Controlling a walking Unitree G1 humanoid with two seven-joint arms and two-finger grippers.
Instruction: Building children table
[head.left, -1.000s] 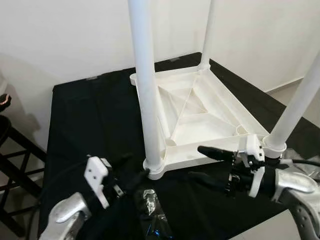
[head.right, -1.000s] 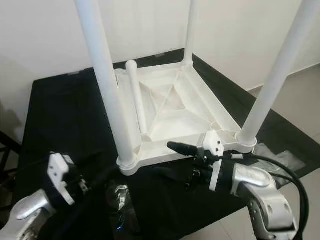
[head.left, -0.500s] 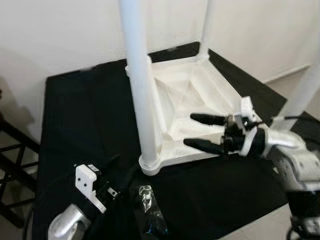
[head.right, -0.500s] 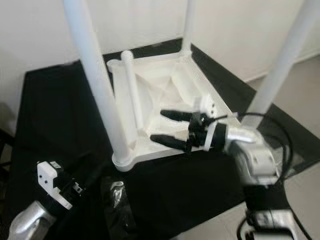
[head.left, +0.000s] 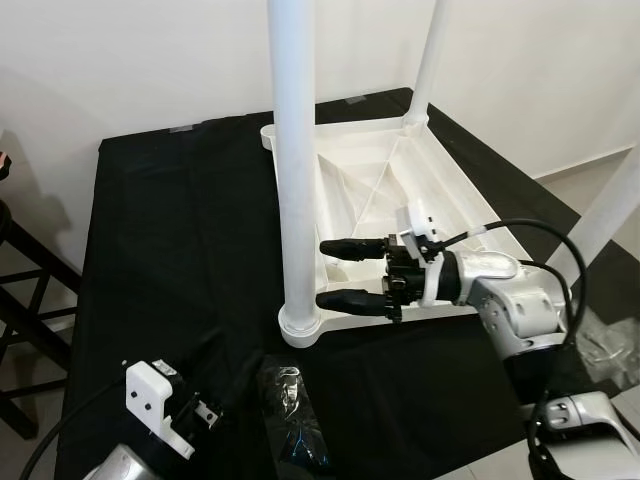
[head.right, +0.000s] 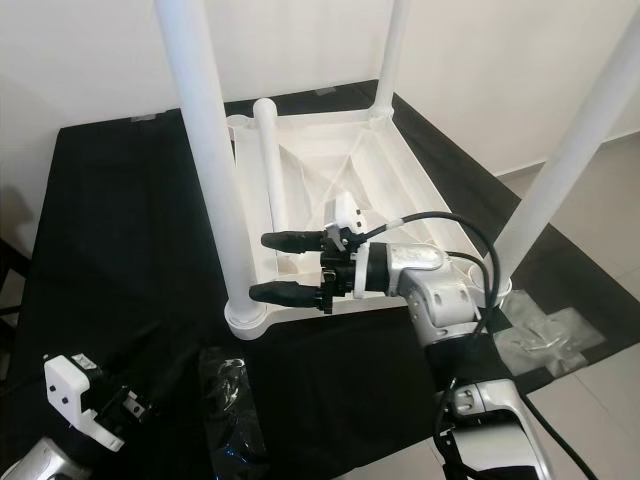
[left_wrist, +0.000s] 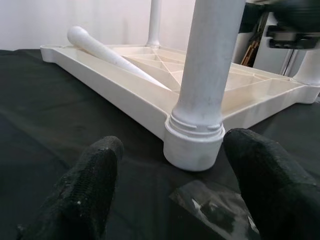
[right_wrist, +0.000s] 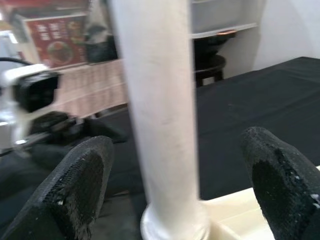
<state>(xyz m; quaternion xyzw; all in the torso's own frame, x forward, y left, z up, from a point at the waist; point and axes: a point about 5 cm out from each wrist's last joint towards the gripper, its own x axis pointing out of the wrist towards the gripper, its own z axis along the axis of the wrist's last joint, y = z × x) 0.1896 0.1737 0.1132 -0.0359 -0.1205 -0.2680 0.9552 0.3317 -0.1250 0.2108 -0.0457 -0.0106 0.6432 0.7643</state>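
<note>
The right pincer (head.left: 352, 272) is spread wide, holding nothing, its fingers reaching over the near edge of the tabletop (head.left: 440, 200) toward the near leg (head.left: 297, 170), not touching it. The white tabletop lies upside down on the black-draped table (head.left: 160, 240), three legs standing upright in its corners and a loose leg (head.right: 270, 170) lying inside it. The left pincer (left_wrist: 170, 200), also released, sits low near that leg's socket, beside a plastic bag (head.left: 295, 410).

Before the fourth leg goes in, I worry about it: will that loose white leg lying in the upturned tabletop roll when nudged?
Probably. The loose leg is round and smooth, so it could roll, though the tabletop's ribs and rim should stop it. It looks like stiff, light plastic.
</note>
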